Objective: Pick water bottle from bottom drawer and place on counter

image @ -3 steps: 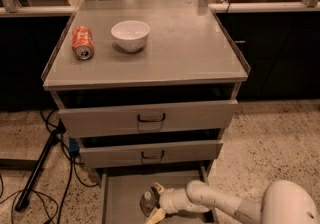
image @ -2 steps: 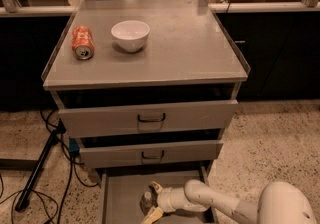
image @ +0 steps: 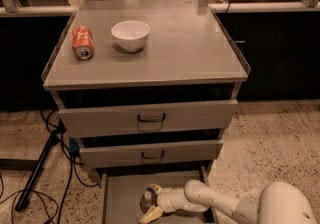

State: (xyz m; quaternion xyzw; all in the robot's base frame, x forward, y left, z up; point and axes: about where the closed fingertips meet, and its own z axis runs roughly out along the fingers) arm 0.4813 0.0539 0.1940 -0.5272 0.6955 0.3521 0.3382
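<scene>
Reaching into bottom drawer [image: 119, 199], tool [image: 150, 201] at water bottle [image: 146, 198], grey counter [image: 185, 43], speckled floor [image: 272, 138].

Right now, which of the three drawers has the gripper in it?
The bottom drawer, lowest and pulled out farthest; the gripper is inside it by the water bottle.

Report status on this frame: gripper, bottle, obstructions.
Gripper low in bottom drawer, right at water bottle. Water bottle in drawer, not yet on counter. Orange can and white bowl sit on counter's left half.
</scene>
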